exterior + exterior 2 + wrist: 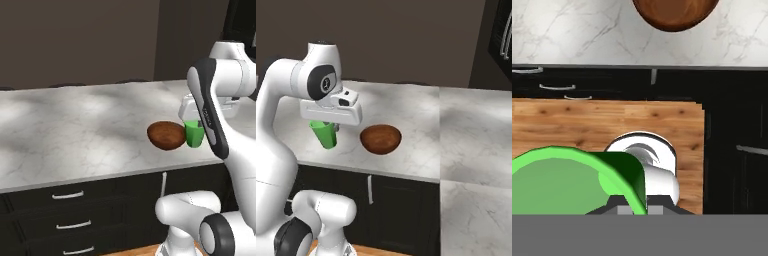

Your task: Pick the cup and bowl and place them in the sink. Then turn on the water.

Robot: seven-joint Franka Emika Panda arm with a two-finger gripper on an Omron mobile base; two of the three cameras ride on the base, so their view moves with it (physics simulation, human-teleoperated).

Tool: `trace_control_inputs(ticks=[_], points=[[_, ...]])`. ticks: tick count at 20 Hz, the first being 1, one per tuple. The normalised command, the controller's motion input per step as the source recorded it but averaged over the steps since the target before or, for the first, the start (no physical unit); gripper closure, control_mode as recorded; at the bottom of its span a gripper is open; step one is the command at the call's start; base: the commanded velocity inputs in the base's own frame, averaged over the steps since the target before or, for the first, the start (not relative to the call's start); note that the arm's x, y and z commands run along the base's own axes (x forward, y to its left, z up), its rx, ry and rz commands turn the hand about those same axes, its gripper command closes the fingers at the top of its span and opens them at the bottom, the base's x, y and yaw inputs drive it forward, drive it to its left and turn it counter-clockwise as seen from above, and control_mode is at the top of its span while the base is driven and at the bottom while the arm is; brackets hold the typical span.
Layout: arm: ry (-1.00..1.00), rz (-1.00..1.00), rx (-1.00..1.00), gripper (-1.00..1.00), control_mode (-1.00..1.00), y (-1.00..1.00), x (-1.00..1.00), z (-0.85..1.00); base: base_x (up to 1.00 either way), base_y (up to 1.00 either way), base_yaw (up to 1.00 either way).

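Beside the large round reddish-brown wooden-looking bowl (pixel 381 139), on the side nearer our robot's base, we have the small bright green tapered plastic cup (pixel 324 134) in our pincer (pixel 331 127). The fingers appear closed across the cup's rim wall, one inside and one outside, as the hand view suggests. The cup hangs over the floor in front of the white marble counter (pixel 75 130), well clear of it. The bowl rests on the counter, close to the cup but apart from it. We judge the cup light and stiff yet smooth, so a firm rim pinch should serve. The glossy bowl looks heavier and slippery; its rim seems the only place to take hold.
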Motion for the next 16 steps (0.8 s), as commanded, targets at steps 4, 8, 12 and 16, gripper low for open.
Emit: trace_control_inputs(ticks=[4, 8, 12, 16], points=[[0.0, 0.0, 0.0, 1.0, 1.0, 0.0, 0.0, 0.0, -0.54, 0.36, 0.0], [0.0, 0.0, 0.0, 1.0, 1.0, 0.0, 0.0, 0.0, -0.31, 0.42, 0.02], [0.0, 0.0, 0.0, 1.0, 1.0, 0.0, 0.0, 0.0, -0.05, 0.57, 0.23], [0.0, 0.0, 0.0, 1.0, 1.0, 0.0, 0.0, 0.0, 0.0, 0.63, 0.45]])
